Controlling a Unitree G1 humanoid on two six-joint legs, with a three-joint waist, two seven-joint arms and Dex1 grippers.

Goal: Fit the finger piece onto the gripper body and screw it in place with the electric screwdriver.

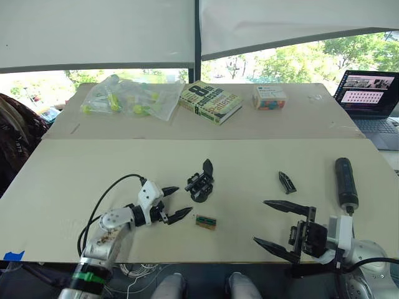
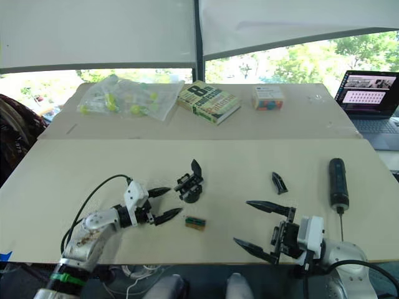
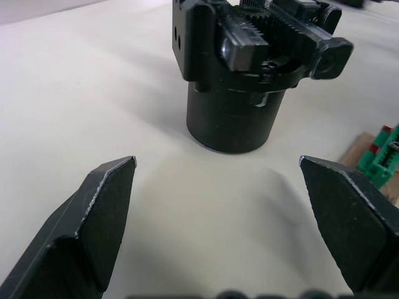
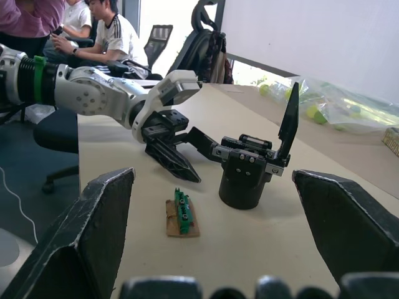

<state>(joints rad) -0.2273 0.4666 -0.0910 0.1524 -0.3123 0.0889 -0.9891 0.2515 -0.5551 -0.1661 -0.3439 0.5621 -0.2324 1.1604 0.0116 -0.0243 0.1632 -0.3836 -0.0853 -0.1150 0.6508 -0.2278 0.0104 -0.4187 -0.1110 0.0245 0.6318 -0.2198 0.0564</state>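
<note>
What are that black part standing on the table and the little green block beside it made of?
The gripper body looks like matte black plastic or coated metal: dull surfaces, moulded toothed racks, a few silvery screws. Which of the two it is, I cannot tell. The tan-and-green block looks like glossy green plastic pieces on a flat tan base, perhaps wood or cardboard, judging by its dull, fibrous-looking edge.

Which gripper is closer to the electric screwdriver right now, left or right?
Right. The right gripper sits open just beside the electric screwdriver, near its bit end. The left gripper is open far across the table, facing the gripper body.
</note>
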